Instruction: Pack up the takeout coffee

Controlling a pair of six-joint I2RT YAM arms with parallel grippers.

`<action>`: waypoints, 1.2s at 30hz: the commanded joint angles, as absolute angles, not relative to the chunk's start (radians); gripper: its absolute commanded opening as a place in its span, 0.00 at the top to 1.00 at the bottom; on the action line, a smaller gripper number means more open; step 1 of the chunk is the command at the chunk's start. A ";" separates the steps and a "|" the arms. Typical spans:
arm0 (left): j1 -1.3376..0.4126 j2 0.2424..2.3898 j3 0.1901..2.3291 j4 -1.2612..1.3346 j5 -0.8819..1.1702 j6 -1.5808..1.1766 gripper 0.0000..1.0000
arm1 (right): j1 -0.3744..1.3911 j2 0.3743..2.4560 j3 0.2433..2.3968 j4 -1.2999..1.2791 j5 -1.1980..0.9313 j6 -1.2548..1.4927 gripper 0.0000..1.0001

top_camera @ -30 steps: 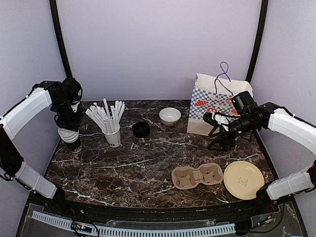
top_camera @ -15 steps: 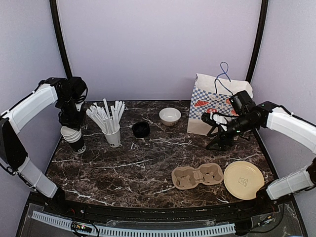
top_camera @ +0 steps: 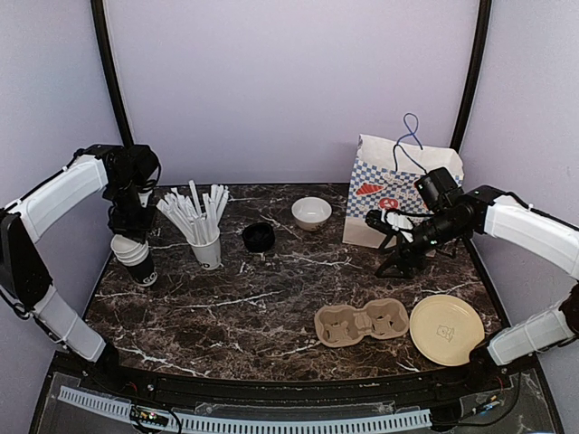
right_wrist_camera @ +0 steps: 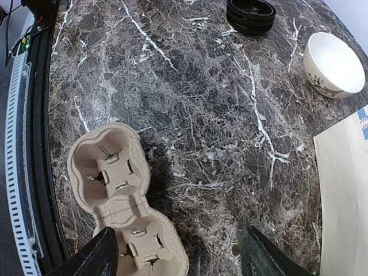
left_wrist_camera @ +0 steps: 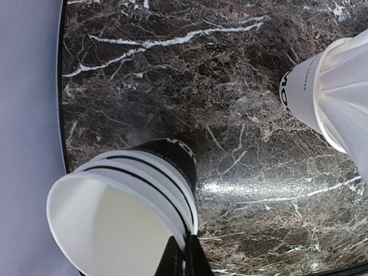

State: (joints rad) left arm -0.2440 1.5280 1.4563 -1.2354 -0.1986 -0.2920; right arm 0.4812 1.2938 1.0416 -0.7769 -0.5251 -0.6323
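Pulp carrier (top_camera: pixel 362 323) lies just beside tan plate (top_camera: pixel 446 329).

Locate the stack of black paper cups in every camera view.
Top external: cup stack at far left, mid-height.
Left wrist: cup stack lower left, open mouth facing the camera.
Right wrist: not in it.
Landmark: white cup of sticks, right of it in both.

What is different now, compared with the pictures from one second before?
The left pincer, shut on the rim of the stack of cups, shifted the stack a little rightward and nearer to the arm bases. The right pincer, open and empty, drifted slightly left. The cup of sticks, lids, bowl, bag, carrier and plate stayed in place.
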 commanded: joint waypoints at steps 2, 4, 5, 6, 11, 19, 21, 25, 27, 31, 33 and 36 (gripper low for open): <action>-0.255 1.474 1.377 -1.162 0.061 -0.263 1.00 | 0.494 1.298 1.059 -0.782 -0.528 -0.645 0.28; -0.288 1.520 1.421 -1.260 -0.253 -0.327 1.00 | 0.497 1.299 1.061 -0.786 -0.528 -0.647 0.27; -0.270 1.539 1.441 -1.331 -0.362 -0.353 1.00 | 0.498 1.297 1.063 -0.787 -0.528 -0.647 0.27; -0.230 1.525 1.436 -1.318 -0.275 -0.339 1.00 | 0.499 1.296 1.065 -0.787 -0.528 -0.647 0.27; -0.270 1.537 1.473 -1.283 -0.257 -0.353 1.00 | 0.506 1.304 1.075 -0.795 -0.527 -0.647 0.27; -0.291 1.505 1.439 -1.213 0.005 -0.318 1.00 | 0.516 1.322 1.090 -0.800 -0.524 -0.652 0.27; -0.344 1.523 1.481 -1.330 -0.353 -0.422 1.00 | 0.520 1.326 1.092 -0.803 -0.519 -0.654 0.28; -0.312 1.468 1.452 -1.163 -0.085 -0.370 1.00 | 0.526 1.327 1.093 -0.802 -0.518 -0.657 0.27; -0.377 1.547 1.565 -1.405 -0.369 -0.439 1.00 | 0.531 1.330 1.095 -0.805 -0.520 -0.656 0.28; -0.369 1.505 1.539 -1.311 -0.214 -0.404 1.00 | 0.551 1.342 1.102 -0.808 -0.528 -0.658 0.27; -0.373 1.519 1.562 -1.394 -0.287 -0.443 1.00 | 0.565 1.353 1.106 -0.809 -0.530 -0.658 0.27; -0.356 1.513 1.519 -1.356 -0.056 -0.395 1.00 | 0.584 1.367 1.135 -0.816 -0.584 -0.648 0.28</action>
State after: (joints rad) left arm -0.3695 1.5452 1.5425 -1.3331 -0.2485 -0.4129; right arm 0.5583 1.3487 1.0805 -0.8131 -0.5236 -0.6514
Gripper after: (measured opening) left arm 0.038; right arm 0.726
